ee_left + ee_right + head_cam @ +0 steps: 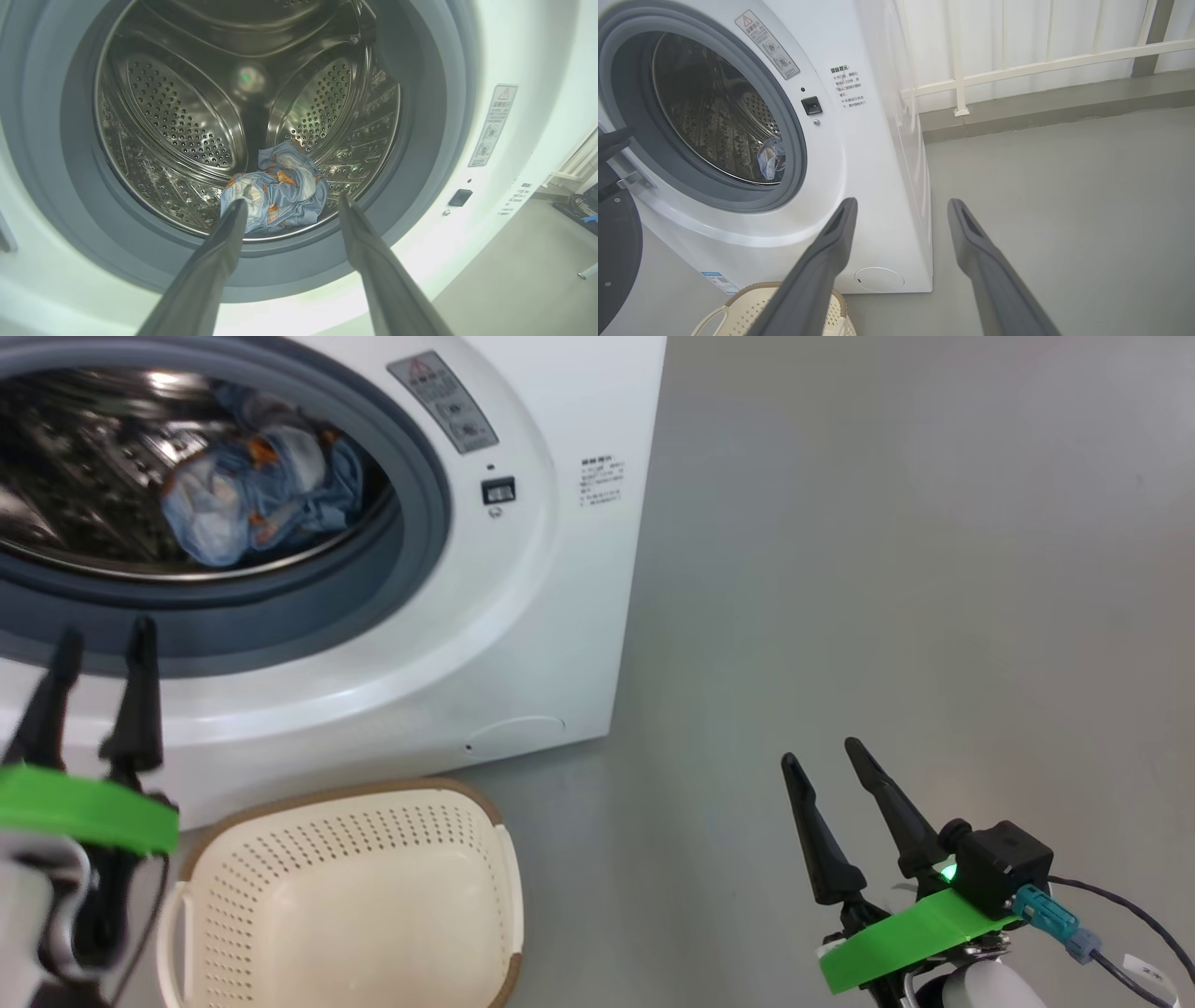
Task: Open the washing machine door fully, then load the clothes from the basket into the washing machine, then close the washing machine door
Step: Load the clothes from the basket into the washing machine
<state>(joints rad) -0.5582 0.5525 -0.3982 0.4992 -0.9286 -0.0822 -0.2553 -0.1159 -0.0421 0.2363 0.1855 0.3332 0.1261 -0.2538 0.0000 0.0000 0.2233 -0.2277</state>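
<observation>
**Open washer, load inside**

Left fingers (138, 700), spread, point at the drum (187, 116); right fingers (810, 821), spread, hang over the grey floor (887, 569). The clothes (257, 495) lie bundled inside the washing machine (523, 616). Its warning label (442, 401) shows a red triangle, but the print is illegible. The basket (345, 840) stands in front of the machine, and the door (616, 261) is open.
</observation>
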